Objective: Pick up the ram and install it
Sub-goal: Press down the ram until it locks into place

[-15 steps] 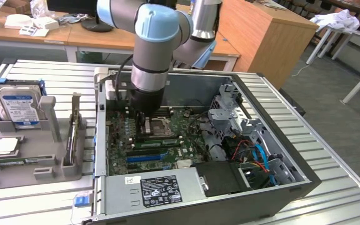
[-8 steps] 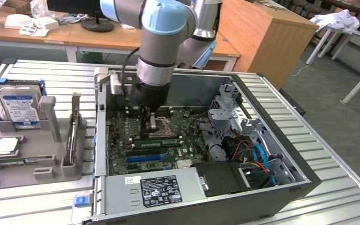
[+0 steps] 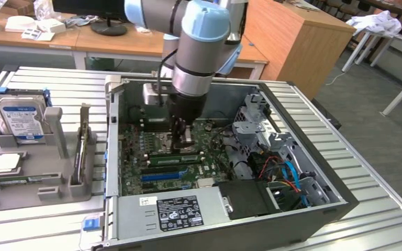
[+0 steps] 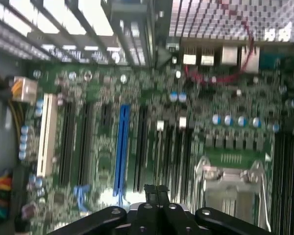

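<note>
One arm is deep inside the open computer case (image 3: 117,157), its tool (image 3: 184,140) clenched tight with nothing visibly between the fingers, hovering just over the motherboard (image 3: 166,157). The ram (image 3: 175,156) looks to be lying along its slot right under the tool, a green stick beside the CPU socket (image 4: 232,178), though I cannot tell whether it is fully seated. In the wrist view the closed fingertips (image 4: 157,193) hang above the dark slots next to the blue expansion slot (image 4: 121,147). The risk, as I judge it: if the stick is tilted or one end sits high, pressing down could bend it or stress the slot, and any sideways drift could knock the socket's metal frame. It is crowded in here, with the drive cage (image 3: 257,123) and red and blue cables (image 3: 288,172) close on the exterior view's right. Out on the surface (image 3: 47,83), a hard drive (image 3: 19,119) stands in a grey holder (image 3: 26,183), well apart.
</note>
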`<state>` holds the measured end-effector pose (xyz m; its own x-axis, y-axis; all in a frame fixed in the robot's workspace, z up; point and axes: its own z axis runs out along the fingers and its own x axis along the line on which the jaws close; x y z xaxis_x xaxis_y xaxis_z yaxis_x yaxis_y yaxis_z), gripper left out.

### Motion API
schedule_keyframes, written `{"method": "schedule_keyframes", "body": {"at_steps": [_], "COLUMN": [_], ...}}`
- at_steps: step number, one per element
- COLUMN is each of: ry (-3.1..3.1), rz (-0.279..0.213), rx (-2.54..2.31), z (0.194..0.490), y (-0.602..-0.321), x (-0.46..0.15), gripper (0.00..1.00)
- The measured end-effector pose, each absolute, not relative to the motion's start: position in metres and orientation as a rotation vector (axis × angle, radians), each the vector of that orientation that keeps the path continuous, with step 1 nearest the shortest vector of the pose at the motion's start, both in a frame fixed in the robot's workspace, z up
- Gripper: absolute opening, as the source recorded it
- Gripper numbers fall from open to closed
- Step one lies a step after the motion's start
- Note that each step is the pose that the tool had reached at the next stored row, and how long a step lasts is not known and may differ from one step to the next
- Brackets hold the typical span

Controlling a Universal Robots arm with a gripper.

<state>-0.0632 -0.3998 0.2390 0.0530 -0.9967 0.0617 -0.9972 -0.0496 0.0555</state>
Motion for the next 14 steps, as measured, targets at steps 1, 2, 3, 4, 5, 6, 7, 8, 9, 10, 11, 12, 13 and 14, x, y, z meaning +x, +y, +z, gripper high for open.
{"method": "schedule_keyframes", "body": {"at_steps": [1, 2, 3, 4, 5, 6, 7, 8, 9, 10, 11, 12, 13, 14], "ry": [-2.106, -2.105, -2.104, -2.102, -2.101, -2.100, -2.099, -2.098, -2.097, -2.097, -2.095, -2.094, -2.094, -2.094], "rz": [0.008, 0.005, 0.003, 0.001, -0.002, -0.004, -0.006, -0.009, -0.010, -0.012, -0.015, -0.016, -0.016, -0.016], "rx": [2.217, 2.216, 2.215, 2.214, 2.213, 2.212, 2.211, 2.210, 2.209, 2.208, 2.207, 2.206, 2.207, 2.207], "z": [0.239, 0.239, 0.239, 0.239, 0.239, 0.239, 0.239, 0.239, 0.239, 0.239, 0.240, 0.245, 0.249, 0.254], "y": [-0.400, -0.400, -0.400, -0.400, -0.400, -0.400, -0.400, -0.400, -0.400, -0.400, -0.400, -0.400, -0.400, -0.400], "x": [-0.059, -0.054, -0.050, -0.045, -0.040, -0.036, -0.031, -0.027, -0.022, -0.018, -0.014, -0.012, -0.010, -0.009], "gripper": [0.11, 0.11, 0.11, 0.11, 0.11, 0.11, 0.11, 0.11, 0.11, 0.11, 0.11, 0.11, 0.11, 0.11]}}
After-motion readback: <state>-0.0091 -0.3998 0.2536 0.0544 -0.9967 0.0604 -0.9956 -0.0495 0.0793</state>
